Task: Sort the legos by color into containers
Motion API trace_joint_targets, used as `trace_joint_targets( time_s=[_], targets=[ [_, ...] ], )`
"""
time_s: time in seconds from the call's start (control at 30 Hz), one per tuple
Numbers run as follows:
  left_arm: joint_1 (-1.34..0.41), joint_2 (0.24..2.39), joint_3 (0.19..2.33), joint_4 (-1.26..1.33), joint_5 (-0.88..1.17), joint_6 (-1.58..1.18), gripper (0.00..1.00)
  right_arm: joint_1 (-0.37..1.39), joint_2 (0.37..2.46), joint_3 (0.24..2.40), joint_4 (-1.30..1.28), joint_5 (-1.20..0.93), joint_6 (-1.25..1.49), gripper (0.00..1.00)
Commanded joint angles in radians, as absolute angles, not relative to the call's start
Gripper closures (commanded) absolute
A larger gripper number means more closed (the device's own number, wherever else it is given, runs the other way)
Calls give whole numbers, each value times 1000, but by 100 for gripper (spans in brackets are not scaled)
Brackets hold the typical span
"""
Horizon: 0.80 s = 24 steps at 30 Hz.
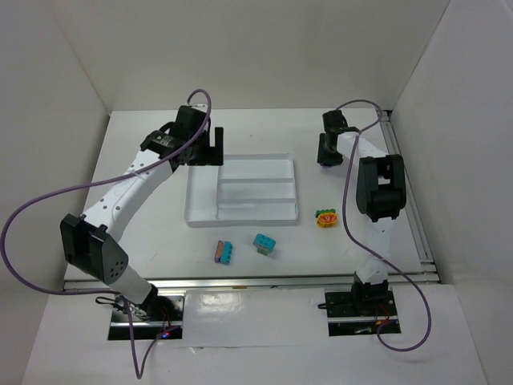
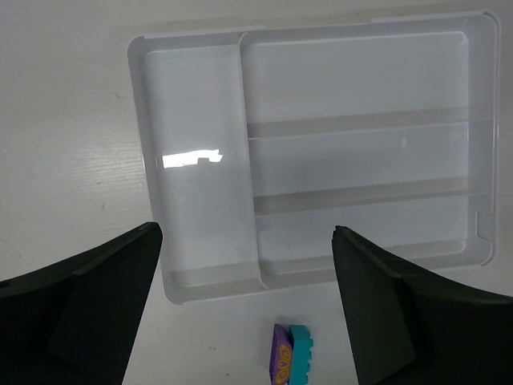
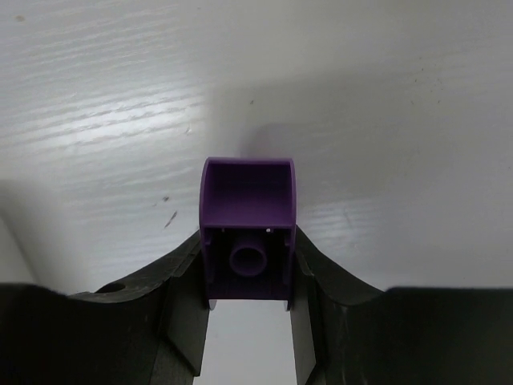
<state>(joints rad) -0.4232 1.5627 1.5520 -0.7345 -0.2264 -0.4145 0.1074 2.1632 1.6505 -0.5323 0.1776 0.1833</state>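
Note:
My right gripper (image 3: pixel 248 257) is shut on a purple lego (image 3: pixel 248 204), hollow underside facing the camera, just above the bare table. From above, that gripper (image 1: pixel 329 156) hangs right of the tray's far corner and hides the brick. The white tray of containers (image 1: pixel 202 192) lies mid-table with nothing in its compartments (image 2: pixel 200 160). My left gripper (image 1: pixel 210 148) hovers open over the tray's far left edge, its jaws (image 2: pixel 247 237) wide apart and holding nothing. A purple-and-cyan stack (image 1: pixel 224 253) (image 2: pixel 290 357), a cyan brick (image 1: pixel 264 244) and an orange-green piece (image 1: pixel 325 217) lie on the table.
White walls close in the table on the left, back and right. A metal rail (image 1: pixel 409 200) runs along the right edge. Purple cables loop from both arms.

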Motion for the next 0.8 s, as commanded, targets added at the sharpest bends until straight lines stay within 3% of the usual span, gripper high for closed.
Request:
trace_joint_targets(
  time_s=[0.0, 0.17, 0.27, 0.5, 0.77],
  targets=[
    [-423, 1555, 1609, -747, -214, -402, 0, 161, 2004, 1634, -517, 147, 193, 86],
    [-414, 1624, 1637, -785, -245, -434, 0, 265, 1870, 1599, -516, 147, 219, 85],
    [-394, 1644, 1637, -795, -236, -449, 0, 313, 1841, 1580, -515, 26, 255, 83],
    [-341, 1654, 1716, -908, -322, -490, 0, 454, 1957, 1711, -479, -57, 310, 83],
    [-137, 1600, 1606, -873, 11, -532, 0, 548, 2152, 1893, -524, -14, 301, 83]
  ],
)
